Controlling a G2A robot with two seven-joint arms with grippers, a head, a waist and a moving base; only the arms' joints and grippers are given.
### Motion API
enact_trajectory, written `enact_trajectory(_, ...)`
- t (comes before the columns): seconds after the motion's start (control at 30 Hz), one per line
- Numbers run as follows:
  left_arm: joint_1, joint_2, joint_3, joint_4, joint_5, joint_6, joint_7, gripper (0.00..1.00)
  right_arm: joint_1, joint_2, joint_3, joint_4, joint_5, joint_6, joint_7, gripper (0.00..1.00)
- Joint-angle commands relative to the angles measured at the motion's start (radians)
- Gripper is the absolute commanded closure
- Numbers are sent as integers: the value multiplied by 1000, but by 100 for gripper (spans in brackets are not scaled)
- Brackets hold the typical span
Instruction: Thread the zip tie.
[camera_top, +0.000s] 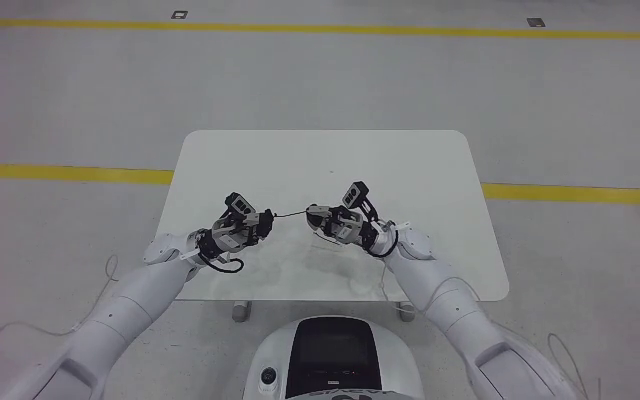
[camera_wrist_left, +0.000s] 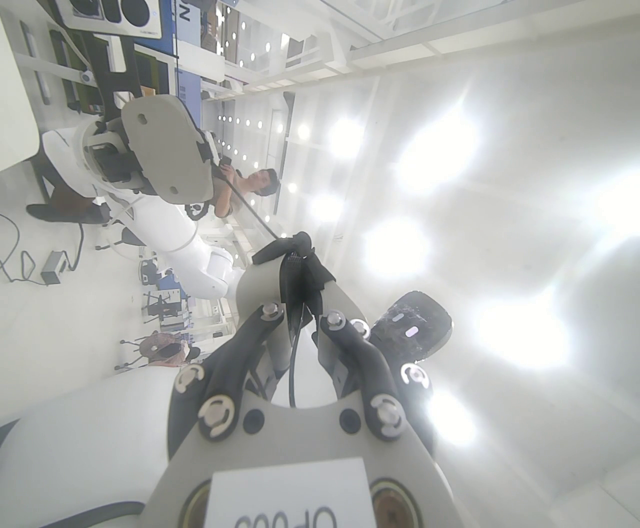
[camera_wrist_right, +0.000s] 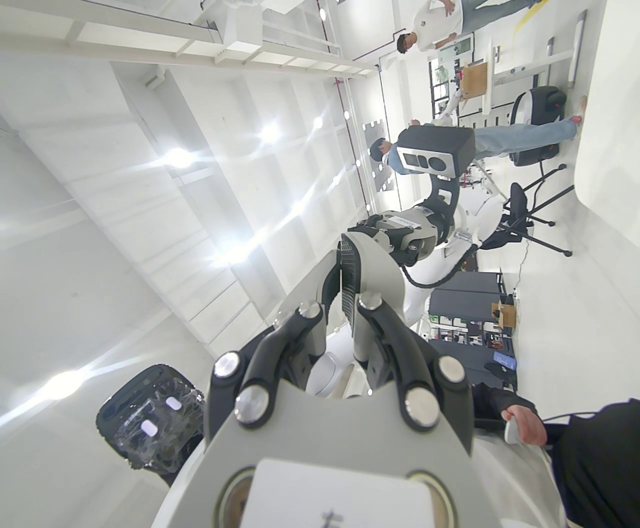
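A thin black zip tie (camera_top: 288, 213) spans the short gap between my two grippers above the white table (camera_top: 420, 170). My left gripper (camera_top: 266, 221) is shut on the zip tie (camera_wrist_left: 299, 260); its strap runs down between the fingers (camera_wrist_left: 260, 285), and its other part stretches away to the right gripper (camera_wrist_left: 165, 150). My right gripper (camera_top: 314, 212) faces the left one, and its fingers (camera_wrist_right: 367, 270) are pressed together at the tie's far end. The tie itself is hidden in the right wrist view, where the left arm's gripper (camera_wrist_right: 400, 235) sits just beyond my fingertips.
Both grippers hover over the near middle of the table. Bare tabletop lies all around them. A yellow floor line (camera_top: 80, 173) runs behind the table.
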Motion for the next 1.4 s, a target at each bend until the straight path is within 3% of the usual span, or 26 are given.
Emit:
enact_trajectory(0.0,0,0,0,0,0,0,0,100,1,-1,0,5,1,-1,3,100)
enact_trajectory(0.83,0,0,0,0,0,0,0,100,0,-5,21,46,12,-15,21,100)
enact_trajectory(1.2,0,0,0,0,0,0,0,100,-13,7,62,40,6,-43,21,100)
enact_trajectory(1.23,0,0,0,0,0,0,0,100,-14,9,67,37,2,-50,18,68)
enact_trajectory(1.27,0,0,0,0,0,0,0,100,-14,9,67,37,2,-50,18,22)
enact_trajectory(1.3,0,0,0,0,0,0,0,100,-14,9,67,37,2,-50,18,0)
enact_trajectory(1.37,0,0,0,0,0,0,0,100,-14,9,67,37,2,-50,18,0)
